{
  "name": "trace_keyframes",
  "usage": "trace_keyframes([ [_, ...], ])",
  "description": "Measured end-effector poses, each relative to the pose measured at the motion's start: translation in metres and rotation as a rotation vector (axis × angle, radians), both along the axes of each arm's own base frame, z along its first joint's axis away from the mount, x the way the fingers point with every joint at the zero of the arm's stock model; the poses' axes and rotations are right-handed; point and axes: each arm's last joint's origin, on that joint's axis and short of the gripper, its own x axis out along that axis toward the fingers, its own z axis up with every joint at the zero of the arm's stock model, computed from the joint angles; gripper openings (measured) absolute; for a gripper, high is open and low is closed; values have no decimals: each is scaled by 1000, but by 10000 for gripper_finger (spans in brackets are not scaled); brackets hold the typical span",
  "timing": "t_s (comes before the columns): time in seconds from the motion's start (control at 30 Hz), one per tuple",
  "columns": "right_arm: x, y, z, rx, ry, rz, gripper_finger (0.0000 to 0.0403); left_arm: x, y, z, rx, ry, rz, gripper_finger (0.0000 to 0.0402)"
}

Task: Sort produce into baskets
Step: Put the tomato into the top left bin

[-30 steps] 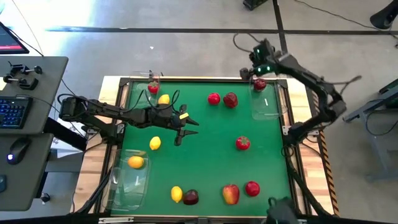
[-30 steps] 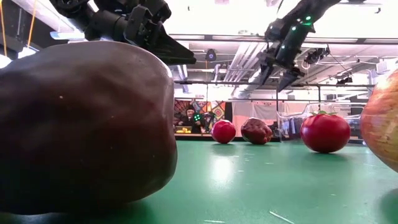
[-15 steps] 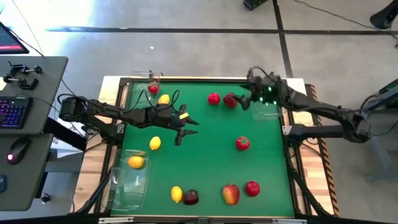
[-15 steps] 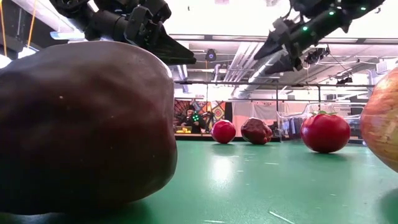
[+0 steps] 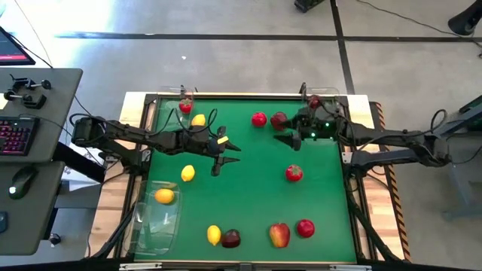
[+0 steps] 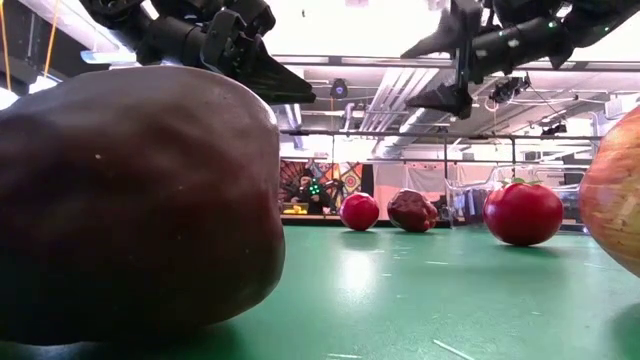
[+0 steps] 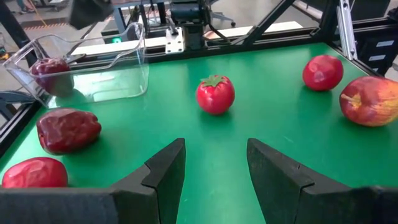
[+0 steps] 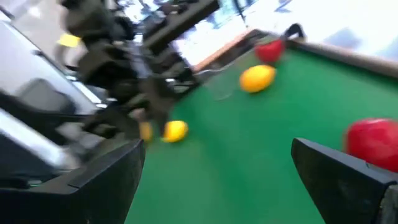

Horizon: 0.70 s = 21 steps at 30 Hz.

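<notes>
The right gripper (image 5: pixel 285 129), jaws spread wide and empty, hovers above the green table (image 5: pixel 248 181) next to the dark red fruit (image 5: pixel 279 120), with a small red fruit (image 5: pixel 259 119) just beside that. One fruit already lies in the far right basket (image 7: pixel 93 68). The step in hand appears to be approach for a pick; next it must descend and straddle the fruit. The left gripper (image 5: pixel 224 154) waits mid-table, fingers partly parted, holding nothing. Lemons lie near the left baskets.
</notes>
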Motion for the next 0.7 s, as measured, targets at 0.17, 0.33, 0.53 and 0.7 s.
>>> trace_keyframes([
  [0.17, 2, 6, 3, 92, -39, 1, 398, 0, 0, 0, 9, 0, -3, 158],
  [0.33, 2, 5, 0, 84, -12, -146, 398, 0, 0, 0, 10, 0, -3, 158],
  [0.53, 3, 4, 3, 189, -78, -273, 398, 0, 0, 0, 25, -1, -8, 158],
  [0.7, 4, 3, 8, 151, -119, -288, 398, 0, 0, 0, 29, 0, 1, 158],
])
